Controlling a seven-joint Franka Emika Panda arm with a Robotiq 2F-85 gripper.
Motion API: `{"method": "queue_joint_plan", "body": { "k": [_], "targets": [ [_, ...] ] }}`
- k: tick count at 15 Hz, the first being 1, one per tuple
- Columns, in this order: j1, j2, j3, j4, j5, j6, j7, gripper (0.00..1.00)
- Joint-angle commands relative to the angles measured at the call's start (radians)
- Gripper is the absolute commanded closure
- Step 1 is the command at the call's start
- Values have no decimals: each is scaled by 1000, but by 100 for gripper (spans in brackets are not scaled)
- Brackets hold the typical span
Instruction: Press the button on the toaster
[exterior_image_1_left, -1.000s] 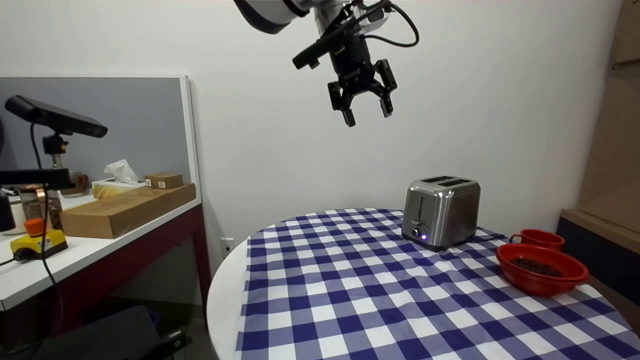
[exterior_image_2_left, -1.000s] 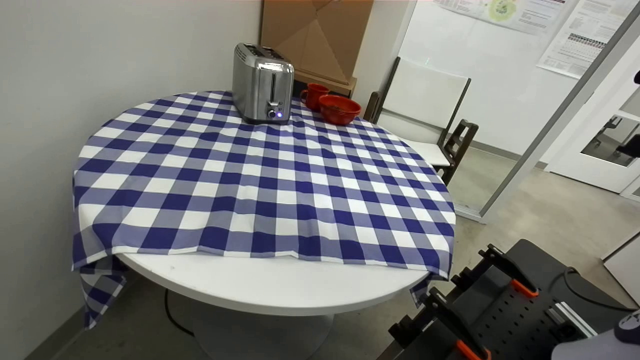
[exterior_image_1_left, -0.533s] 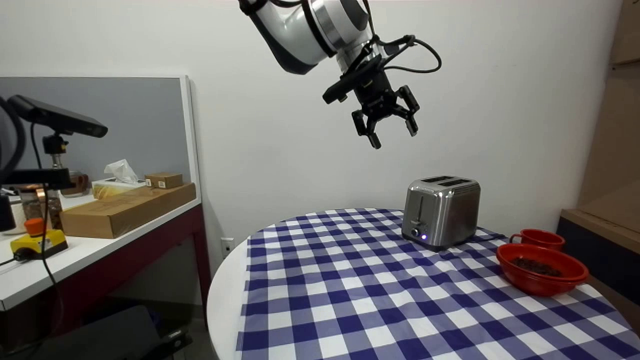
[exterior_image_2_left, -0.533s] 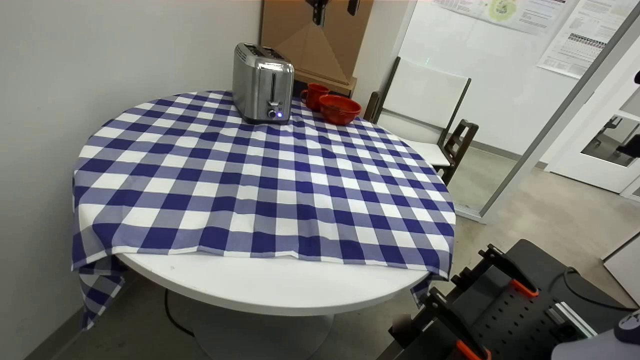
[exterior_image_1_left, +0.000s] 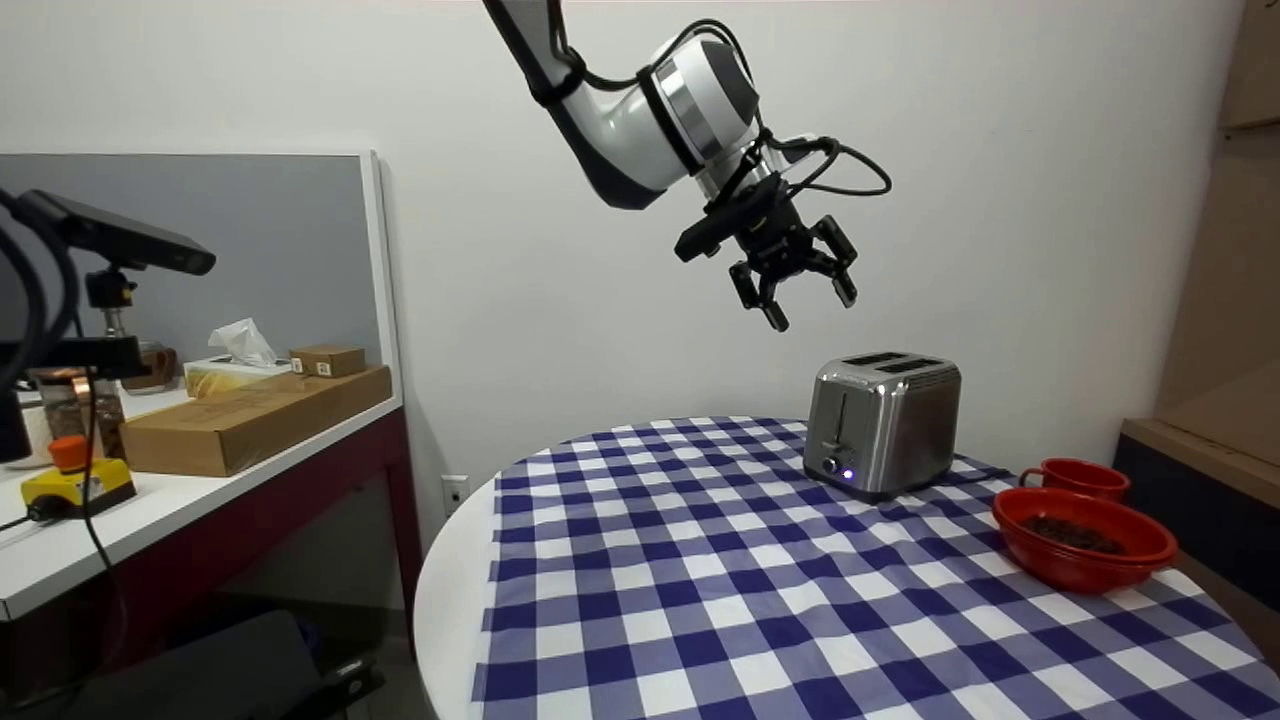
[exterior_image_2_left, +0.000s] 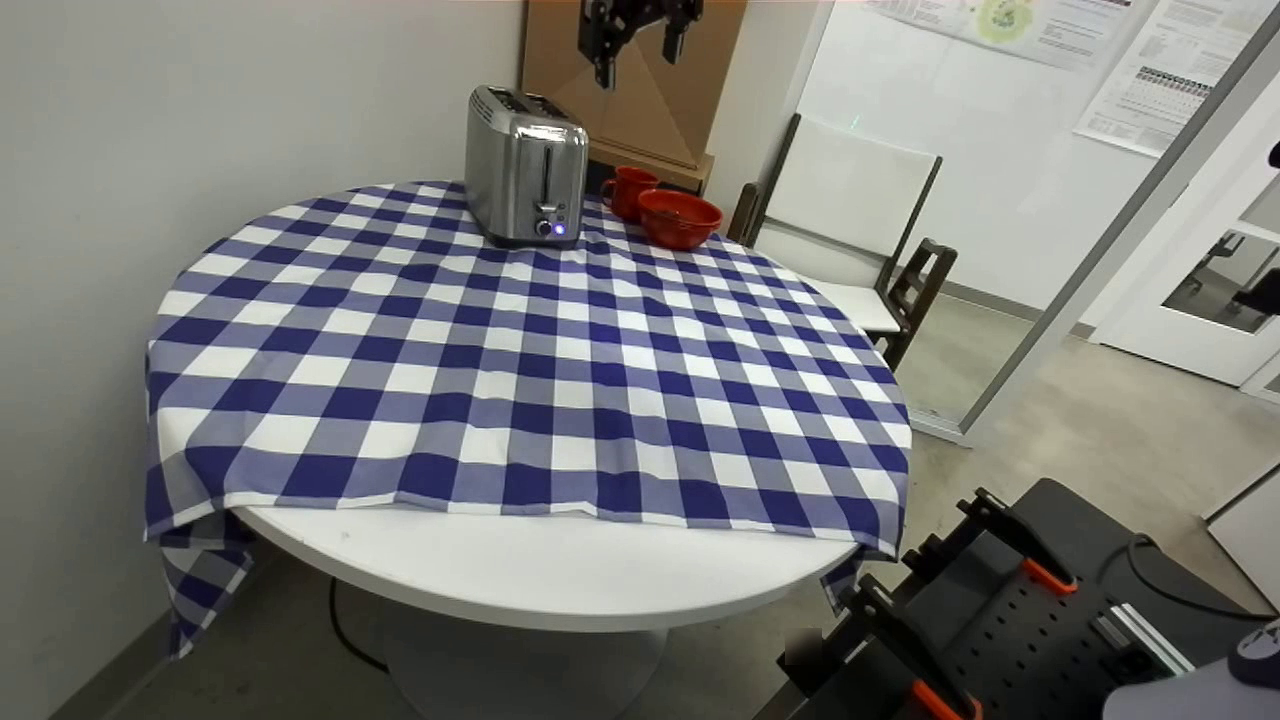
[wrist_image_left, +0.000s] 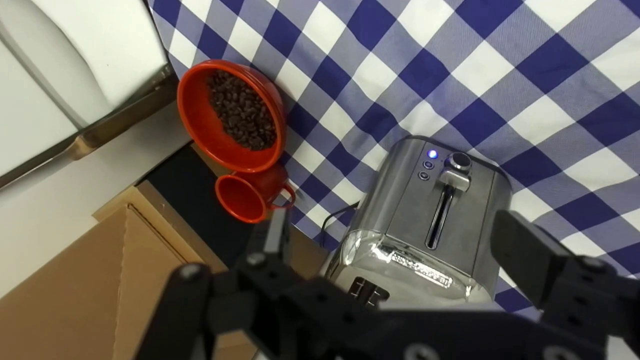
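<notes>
Closest to the wrist camera is the black two-fingered gripper (wrist_image_left: 395, 237), its fingers (wrist_image_left: 522, 255) spread wide apart; in an exterior view it hangs tilted in the air from the white-and-black robot arm (exterior_image_1_left: 640, 140). Beyond and below it, apart from it, the shiny silver, box-shaped metal toaster (wrist_image_left: 415, 215) with rounded edges stands upright. On its front panel a silver lever (wrist_image_left: 455, 180) sits at the lower end of a dark slot (wrist_image_left: 440, 217), right by a round knob (wrist_image_left: 459, 161); beside these are two small ringed buttons (wrist_image_left: 424, 176) and, in line with them, a glowing blue light (wrist_image_left: 433, 154). Near the toaster stands a glossy red mug (wrist_image_left: 242, 200), handle turned toward it, next to a round red bowl (wrist_image_left: 200, 112) holding small dark brown pieces (wrist_image_left: 242, 110); whether mug and bowl touch I cannot tell. All three stand on a blue-and-white checked cloth (wrist_image_left: 482, 70) over a round white table (exterior_image_2_left: 540, 560). Past the table's far edge is a white chair (exterior_image_2_left: 845, 185) with a dark frame.
</notes>
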Motion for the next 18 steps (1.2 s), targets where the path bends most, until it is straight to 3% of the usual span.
{"method": "queue_joint_plan", "body": {
  "k": [1, 10, 18],
  "targets": [
    [32, 87, -43, 83, -11, 30, 44, 0],
    [68, 234, -122, 184, -2, 67, 98, 0],
    [67, 342, -146, 258, 39, 61, 92, 0]
  ]
}}
